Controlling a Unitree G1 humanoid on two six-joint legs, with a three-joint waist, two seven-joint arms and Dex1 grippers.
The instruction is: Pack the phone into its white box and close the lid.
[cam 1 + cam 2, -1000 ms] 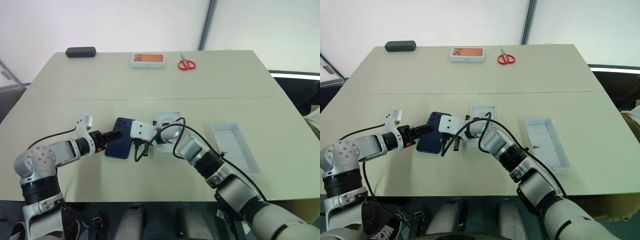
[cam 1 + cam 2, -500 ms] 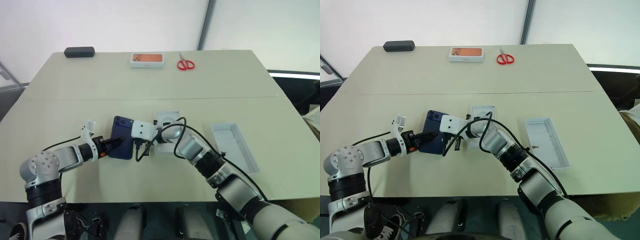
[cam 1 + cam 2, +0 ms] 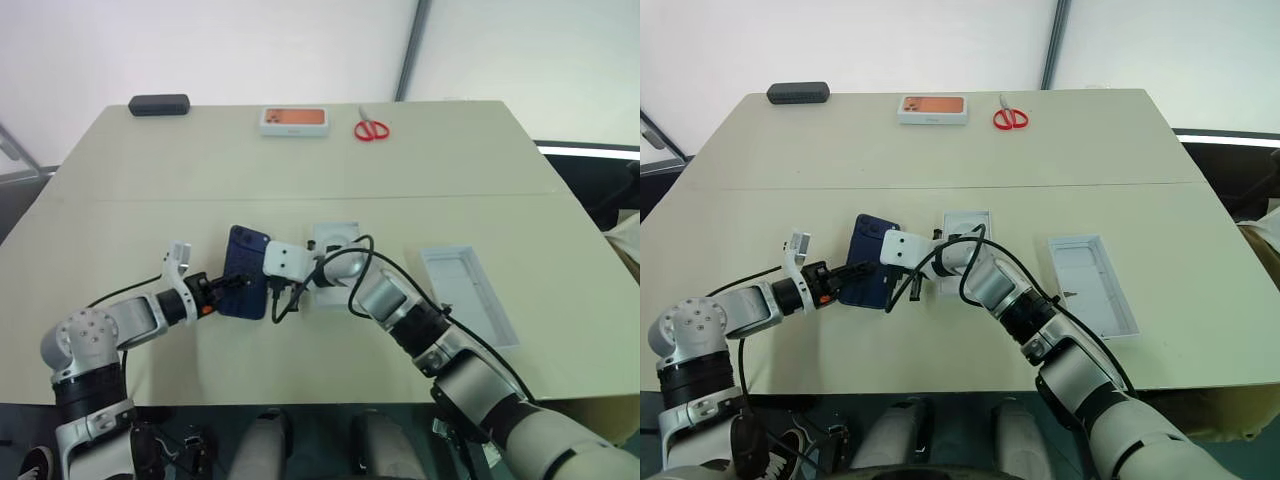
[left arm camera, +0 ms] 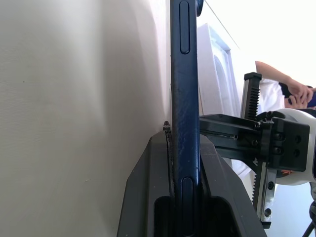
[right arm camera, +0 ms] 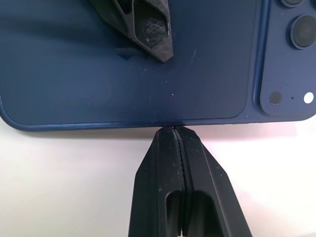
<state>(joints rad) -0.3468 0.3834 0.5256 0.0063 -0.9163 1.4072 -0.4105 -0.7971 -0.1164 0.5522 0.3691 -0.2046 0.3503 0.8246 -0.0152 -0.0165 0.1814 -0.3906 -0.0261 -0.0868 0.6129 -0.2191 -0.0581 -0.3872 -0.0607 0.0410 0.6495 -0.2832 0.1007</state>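
One beige table (image 3: 420, 160), seam across it, white wall (image 3: 200, 50) behind

The left tool (image 4: 185, 163) has clamped onto the phone (image 3: 245, 283), tipping it up.

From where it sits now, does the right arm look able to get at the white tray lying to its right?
Probably yes: the white tray lies apart on bare table, nothing over it. But the right claw, shut, is against the phone that the left claw grips.
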